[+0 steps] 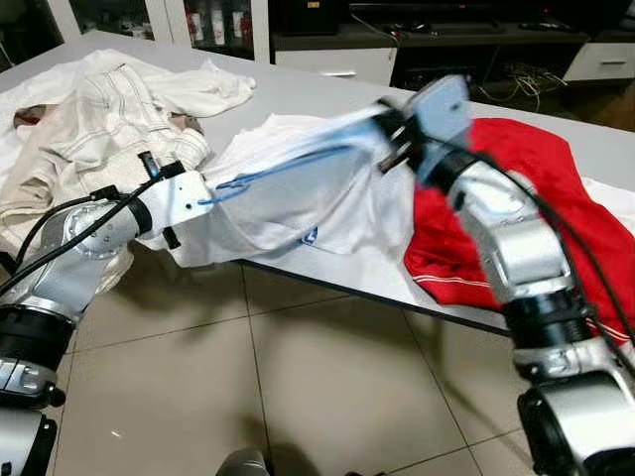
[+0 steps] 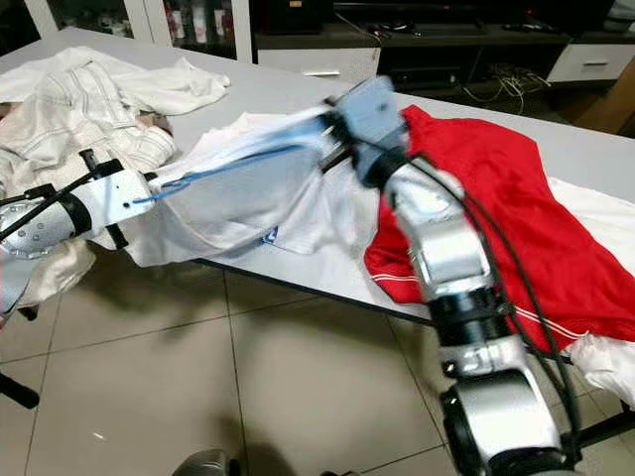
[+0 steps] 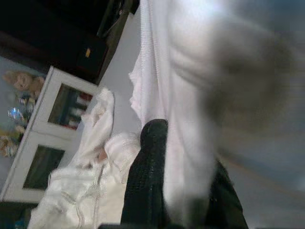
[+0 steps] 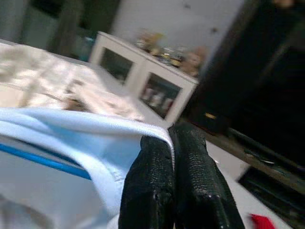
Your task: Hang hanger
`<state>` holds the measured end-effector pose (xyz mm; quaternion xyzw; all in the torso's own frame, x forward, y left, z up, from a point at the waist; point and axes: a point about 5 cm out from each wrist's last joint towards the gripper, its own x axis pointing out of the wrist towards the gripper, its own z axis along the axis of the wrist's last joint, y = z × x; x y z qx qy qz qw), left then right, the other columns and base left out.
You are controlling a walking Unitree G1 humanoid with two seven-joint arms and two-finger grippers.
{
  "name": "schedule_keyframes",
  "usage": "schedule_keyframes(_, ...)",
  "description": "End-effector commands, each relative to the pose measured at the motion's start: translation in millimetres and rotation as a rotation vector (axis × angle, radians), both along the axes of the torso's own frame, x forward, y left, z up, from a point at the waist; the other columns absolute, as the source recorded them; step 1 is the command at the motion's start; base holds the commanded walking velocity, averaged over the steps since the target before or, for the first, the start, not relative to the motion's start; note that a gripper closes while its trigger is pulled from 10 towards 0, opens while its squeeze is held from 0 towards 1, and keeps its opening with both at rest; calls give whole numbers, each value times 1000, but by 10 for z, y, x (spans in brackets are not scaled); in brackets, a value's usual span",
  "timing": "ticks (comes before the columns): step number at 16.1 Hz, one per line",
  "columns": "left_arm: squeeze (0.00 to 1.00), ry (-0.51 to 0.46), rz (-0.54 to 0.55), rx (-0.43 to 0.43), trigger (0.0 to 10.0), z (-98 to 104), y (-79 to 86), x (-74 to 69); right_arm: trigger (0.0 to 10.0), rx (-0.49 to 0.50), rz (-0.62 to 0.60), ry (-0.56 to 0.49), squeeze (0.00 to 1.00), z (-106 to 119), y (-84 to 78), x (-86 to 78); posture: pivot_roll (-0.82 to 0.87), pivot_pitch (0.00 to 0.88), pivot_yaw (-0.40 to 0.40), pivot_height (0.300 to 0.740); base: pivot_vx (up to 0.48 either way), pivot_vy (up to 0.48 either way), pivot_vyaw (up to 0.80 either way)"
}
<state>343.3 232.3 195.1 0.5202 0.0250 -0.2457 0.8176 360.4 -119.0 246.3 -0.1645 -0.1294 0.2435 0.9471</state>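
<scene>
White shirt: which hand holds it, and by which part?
Both. The right hand pinches the white shirt at its pale-blue collar edge; the left hand grips a fold at its other end.

Home living room, glass-door cabinet (image 4: 143, 78), tiled floor (image 1: 317, 377), laundry-strewn table (image 1: 327, 99)

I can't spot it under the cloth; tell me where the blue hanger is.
The thin blue wire hanger lies inside the pale white shirt, stretched between the left gripper and right gripper at the table's front edge.
</scene>
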Motion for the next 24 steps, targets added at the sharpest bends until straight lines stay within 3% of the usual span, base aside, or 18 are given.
schedule_keyframes(1, 0, 21, 16, 6, 0, -21, 53, -22, 10000, 17, -111, -84, 0, 182, -185, 47, 178, 8, -45, 740, 0, 0, 0)
schedule_keyframes(3, 0, 24, 15, 6, 0, -30, 47, -24, 10000, 24, -184, -130, 0, 261, -275, 81, 176, 8, -45, 740, 0, 0, 0)
schedule_keyframes(6, 0, 25, 18, 6, 0, -40, 51, -22, 10000, 12, -141, -155, 0, 288, -215, 35, 172, 9, -45, 740, 0, 0, 0)
schedule_keyframes(7, 0, 28, 21, 7, 0, -51, 55, -23, 10000, 40, -91, -157, 706, 301, -166, -14, 167, 11, -47, 740, 0, 0, 0)
schedule_keyframes(8, 0, 30, 22, 7, 0, -58, 57, -27, 10000, 58, -58, -150, 1000, 303, -144, -37, 167, 11, -47, 740, 0, 0, 0)
schedule_keyframes(11, 0, 35, 23, 6, 0, -77, 53, -27, 10000, 108, 35, -123, 1000, 347, -84, -99, 160, 12, -50, 740, 0, 0, 0)
schedule_keyframes(12, 0, 35, 23, 6, 0, -79, 51, -26, 10000, 127, 44, -117, 0, 357, -90, -102, 160, 12, -50, 740, 0, 0, 0)
schedule_keyframes(19, 0, 40, 20, 15, 0, -84, 57, -18, 10000, 208, -69, -102, 0, 262, -437, -163, 150, 13, -37, 740, 0, 0, 0)
schedule_keyframes(21, 0, 40, 19, 16, 0, -82, 51, -5, 10000, 181, -81, -129, 0, 262, -458, -195, 145, 13, -34, 740, 0, 0, 0)
schedule_keyframes(24, 0, 40, 13, 17, 0, -83, 31, 5, 10000, 153, 76, -95, 0, 173, -253, -398, 143, 16, -32, 740, 0, 0, 0)
